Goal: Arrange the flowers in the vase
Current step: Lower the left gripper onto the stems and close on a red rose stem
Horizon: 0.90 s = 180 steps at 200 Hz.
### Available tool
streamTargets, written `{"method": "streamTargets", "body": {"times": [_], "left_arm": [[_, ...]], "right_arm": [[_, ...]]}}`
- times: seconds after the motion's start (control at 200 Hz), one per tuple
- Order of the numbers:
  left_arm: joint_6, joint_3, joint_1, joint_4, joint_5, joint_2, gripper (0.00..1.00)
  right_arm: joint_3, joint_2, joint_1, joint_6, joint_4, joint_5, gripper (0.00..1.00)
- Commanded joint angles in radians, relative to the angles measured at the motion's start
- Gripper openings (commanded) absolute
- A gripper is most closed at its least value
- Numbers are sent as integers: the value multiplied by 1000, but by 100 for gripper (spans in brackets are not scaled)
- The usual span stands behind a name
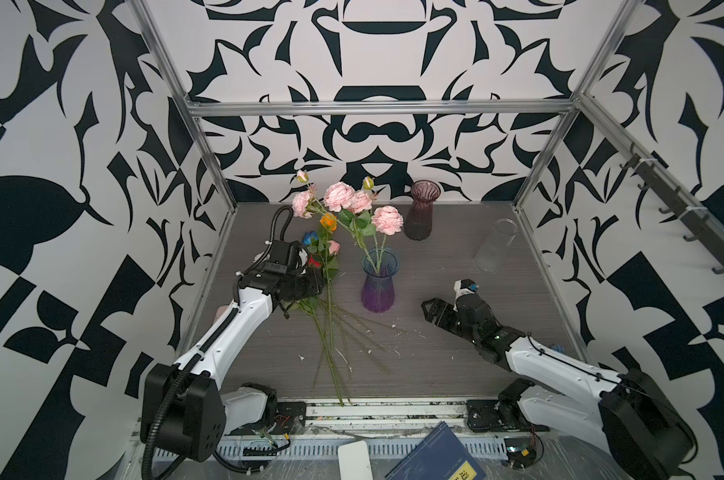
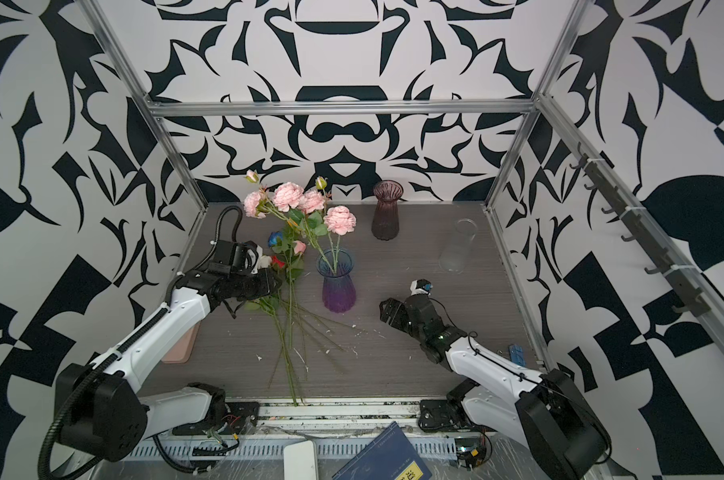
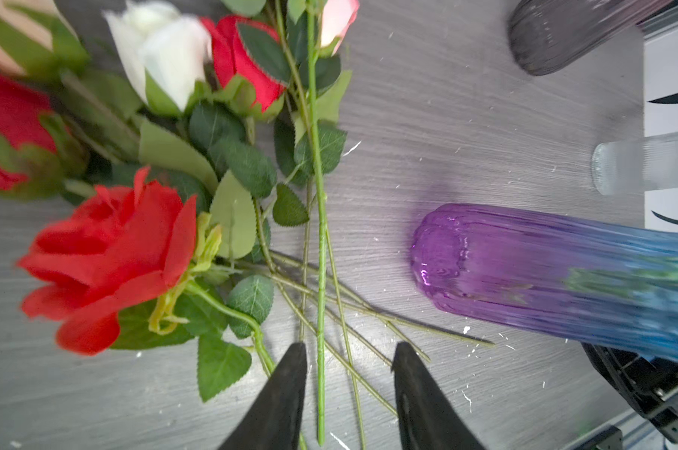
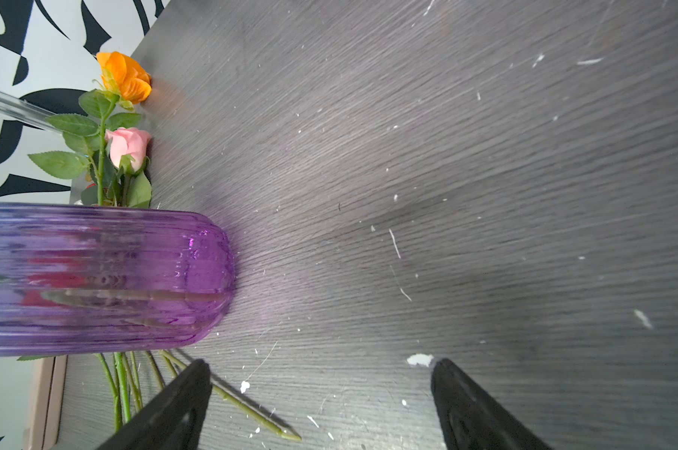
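While left gripper (image 3: 349,346) is still above a flower stem (image 3: 321,233) | right gripper (image 4: 322,364) spread wide

We found a grey wood-grain table (image 1: 455,365) flecked with white chips (image 1: 300,356). A blue-to-purple vase (image 1: 379,282) stood near its middle, a smoky purple vase (image 1: 422,210) by the far edge, and a clear glass vase (image 1: 493,245) toward the far right corner. Loose roses (image 1: 330,268) lay left of the middle, stems fanned toward the front edge.
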Motion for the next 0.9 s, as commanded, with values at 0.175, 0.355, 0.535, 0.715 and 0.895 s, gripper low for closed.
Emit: {"method": "streamTargets", "body": {"times": [0.175,0.355,0.535,0.715,0.895], "left_arm": [[-87,-137,2,-43,-38,-22,40],[-117,-243,1,8,3,-32,38],[-152,-316,-2,82,47,-6,37],[-164,-326,-11,118,56,25,37],[-167,-319,-20,147,50,100,39]], "right_arm": [[23,7,-2,-4,39,5,92],[29,16,-1,-5,37,0,92],[29,14,-2,-5,36,1,92],[29,13,-1,-5,31,5,92],[29,13,-1,-5,31,6,92]]}}
